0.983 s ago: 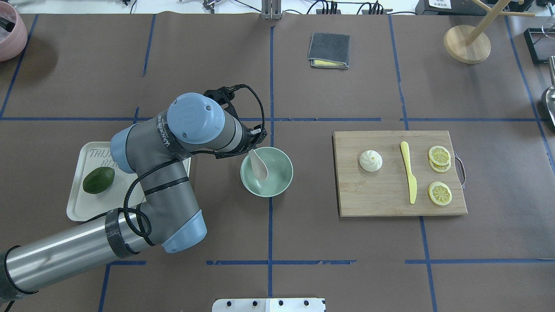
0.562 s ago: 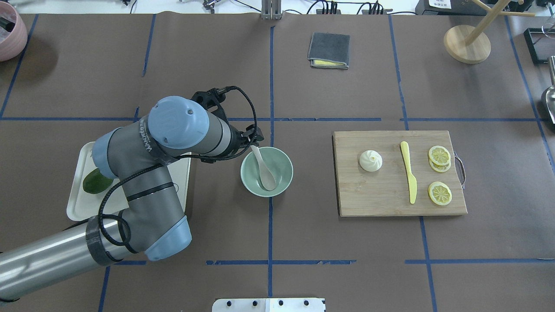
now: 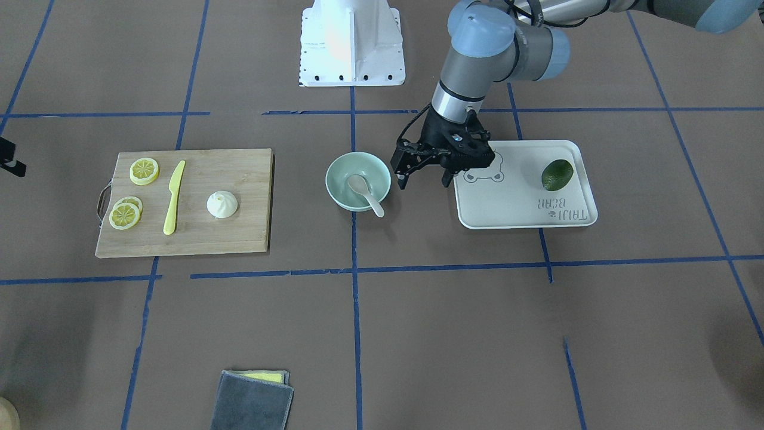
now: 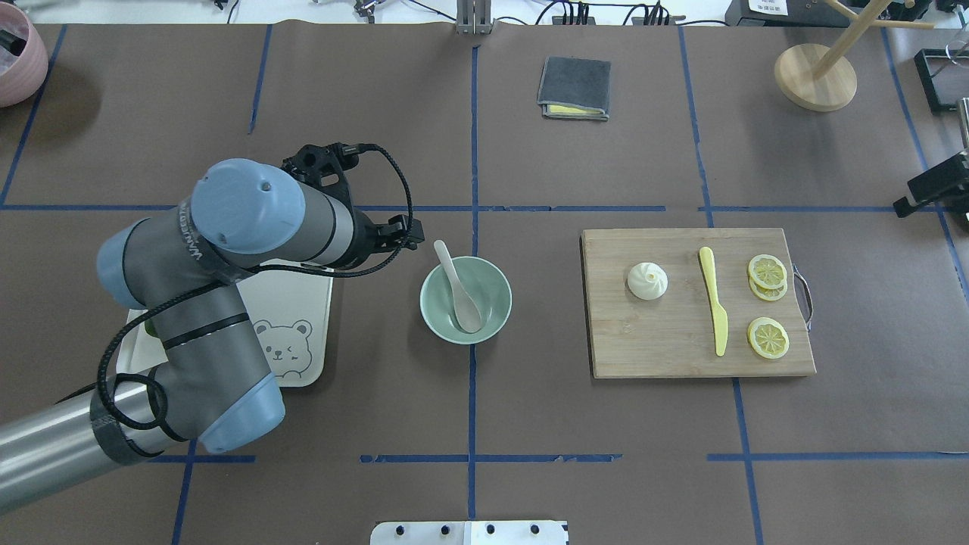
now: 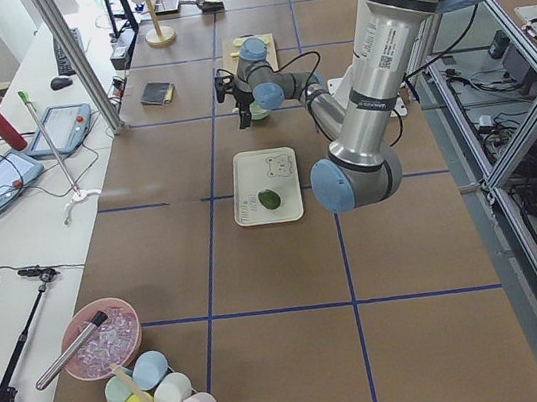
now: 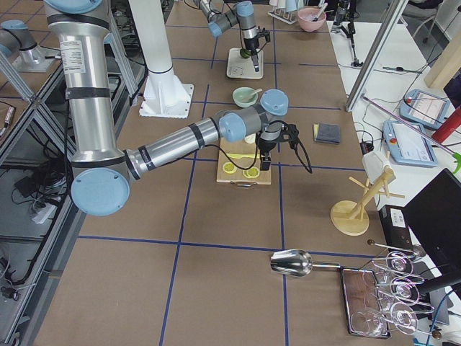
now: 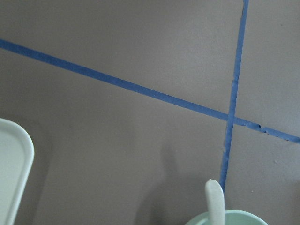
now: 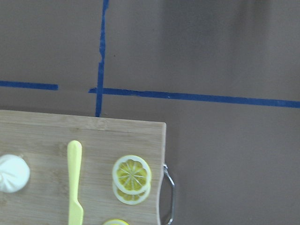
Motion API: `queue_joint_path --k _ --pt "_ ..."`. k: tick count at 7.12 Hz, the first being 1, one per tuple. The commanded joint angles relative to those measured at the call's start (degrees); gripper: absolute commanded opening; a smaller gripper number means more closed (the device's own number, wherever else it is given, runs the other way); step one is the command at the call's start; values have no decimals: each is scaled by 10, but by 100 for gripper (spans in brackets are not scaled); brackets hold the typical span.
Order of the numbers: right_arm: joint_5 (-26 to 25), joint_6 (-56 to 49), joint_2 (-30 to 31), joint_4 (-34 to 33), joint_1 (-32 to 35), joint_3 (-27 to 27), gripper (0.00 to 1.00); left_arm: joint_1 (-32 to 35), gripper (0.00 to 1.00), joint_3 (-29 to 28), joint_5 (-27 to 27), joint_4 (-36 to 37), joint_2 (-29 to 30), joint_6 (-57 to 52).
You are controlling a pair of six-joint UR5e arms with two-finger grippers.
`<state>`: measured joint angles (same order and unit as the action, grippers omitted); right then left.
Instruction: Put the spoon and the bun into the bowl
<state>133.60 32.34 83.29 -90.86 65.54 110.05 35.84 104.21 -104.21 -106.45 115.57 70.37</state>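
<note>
The pale spoon (image 4: 459,295) lies in the mint-green bowl (image 4: 497,303), scoop down and handle over the rim toward the back. It also shows in the front view (image 3: 366,191) in the bowl (image 3: 339,178). My left gripper (image 3: 425,179) is open and empty, just beside the bowl over the tray's edge. The white bun (image 4: 647,281) sits on the cutting board (image 4: 658,341). The right wrist view shows the bun (image 8: 13,173) at its left edge. My right gripper (image 4: 930,188) shows only as a black piece at the right edge; I cannot tell its state.
A yellow knife (image 4: 713,299) and lemon slices (image 4: 768,272) lie on the board right of the bun. A white tray (image 3: 525,209) with an avocado (image 3: 557,174) sits by my left arm. A grey cloth (image 4: 574,88) and a wooden stand (image 4: 815,76) are at the back.
My left gripper let go of the spoon, which now rests in the bowl, and drew back to the left. My right gripper has come into view at the right edge.
</note>
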Motion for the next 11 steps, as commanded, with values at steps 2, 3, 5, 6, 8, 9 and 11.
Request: queue_joint_path --k 2,3,5,6,8,9,11 --pt "-139 250 -56 115 -175 2 100 100 100 21 -100 -3 -78 -198" --pt "-177 291 -76 116 -215 -3 100 110 100 21 -100 -3 -84 -207" --pt "-234 345 -110 118 -264 -54 100 110 100 21 -100 -3 -83 -204" --pt "-235 346 -110 117 -270 -61 100 110 100 21 -100 -3 -83 -204" --pt "-235 346 -111 117 -284 -78 100 110 100 21 -100 -3 -83 -203" --pt "-235 346 -113 118 -292 -90 100 110 100 25 -100 -3 -83 -201" --pt "-236 347 -124 117 -301 -93 100 110 100 27 -98 -3 -84 -201"
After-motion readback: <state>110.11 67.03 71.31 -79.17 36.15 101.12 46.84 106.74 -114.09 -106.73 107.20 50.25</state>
